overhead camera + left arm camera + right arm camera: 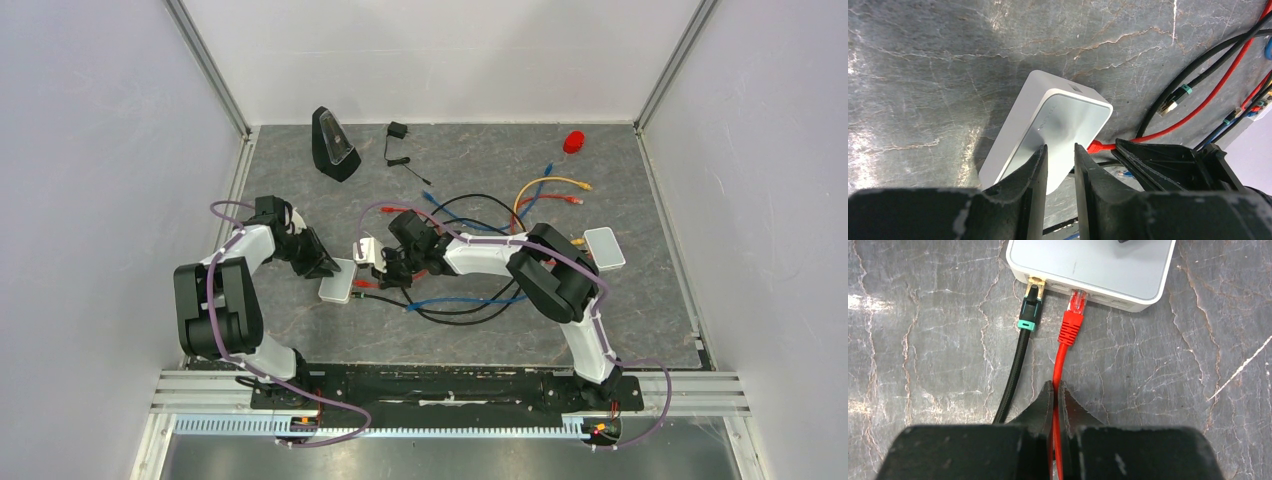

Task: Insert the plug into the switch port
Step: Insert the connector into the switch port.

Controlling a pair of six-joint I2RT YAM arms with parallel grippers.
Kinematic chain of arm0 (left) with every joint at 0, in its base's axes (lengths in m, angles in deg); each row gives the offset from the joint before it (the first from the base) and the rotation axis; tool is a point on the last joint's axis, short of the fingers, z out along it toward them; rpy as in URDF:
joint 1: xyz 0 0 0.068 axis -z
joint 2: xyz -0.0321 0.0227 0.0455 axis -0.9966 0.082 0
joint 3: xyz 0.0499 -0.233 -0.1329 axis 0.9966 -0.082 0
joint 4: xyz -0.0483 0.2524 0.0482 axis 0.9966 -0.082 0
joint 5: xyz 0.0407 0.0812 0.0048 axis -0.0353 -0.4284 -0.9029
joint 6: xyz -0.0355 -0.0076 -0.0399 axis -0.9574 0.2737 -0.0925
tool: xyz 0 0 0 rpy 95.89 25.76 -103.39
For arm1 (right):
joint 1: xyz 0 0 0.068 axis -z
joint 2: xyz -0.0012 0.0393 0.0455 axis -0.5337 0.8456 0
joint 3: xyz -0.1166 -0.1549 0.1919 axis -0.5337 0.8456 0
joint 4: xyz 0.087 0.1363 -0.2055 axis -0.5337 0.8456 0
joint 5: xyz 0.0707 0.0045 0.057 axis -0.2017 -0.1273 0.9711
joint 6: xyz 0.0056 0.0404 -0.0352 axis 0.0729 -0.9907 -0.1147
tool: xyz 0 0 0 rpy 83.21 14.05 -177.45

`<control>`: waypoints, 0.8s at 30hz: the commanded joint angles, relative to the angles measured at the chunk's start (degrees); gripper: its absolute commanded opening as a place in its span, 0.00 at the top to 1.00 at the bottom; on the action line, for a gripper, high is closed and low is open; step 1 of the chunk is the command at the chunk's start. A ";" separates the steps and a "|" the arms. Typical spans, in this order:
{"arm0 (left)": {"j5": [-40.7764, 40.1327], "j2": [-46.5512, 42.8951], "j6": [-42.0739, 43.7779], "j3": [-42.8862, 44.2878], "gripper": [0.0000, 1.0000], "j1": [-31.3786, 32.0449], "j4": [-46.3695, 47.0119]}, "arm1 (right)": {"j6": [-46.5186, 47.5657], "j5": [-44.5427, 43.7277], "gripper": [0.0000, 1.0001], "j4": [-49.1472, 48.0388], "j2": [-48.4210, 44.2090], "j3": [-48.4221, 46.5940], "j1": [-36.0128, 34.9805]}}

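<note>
This looks like a robotics laboratory, more exactly a closed test cell. Plain white panels stand on three sides, held by aluminium profiles. A left arm and a right arm are bolted to a black base plate on an aluminium rail. On the grey stone-pattern mat lie test objects: loose network cables, a small white network switch and a black wedge-shaped device.

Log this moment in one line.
left gripper: open, tips on switch box | right gripper: shut on red cable | red plug: tip at box edge, seating unclear | black plug: plugged in alongside
</note>
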 commanded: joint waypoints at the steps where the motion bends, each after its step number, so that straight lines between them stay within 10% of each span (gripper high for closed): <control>1: -0.56 0.88 2.90 0.13 0.67 0.10 -0.12 | -2.41 -0.17 1.00 -5.92 1.19 -1.84 0.14; 16: -26.18 -8.17 1.99 4.07 0.61 -0.03 -5.09 | -2.81 0.26 1.00 -8.02 -0.23 0.65 0.33; 24: -18.58 0.82 2.62 6.15 0.82 -0.03 -4.51 | -3.29 0.44 1.00 -8.20 0.16 0.19 0.31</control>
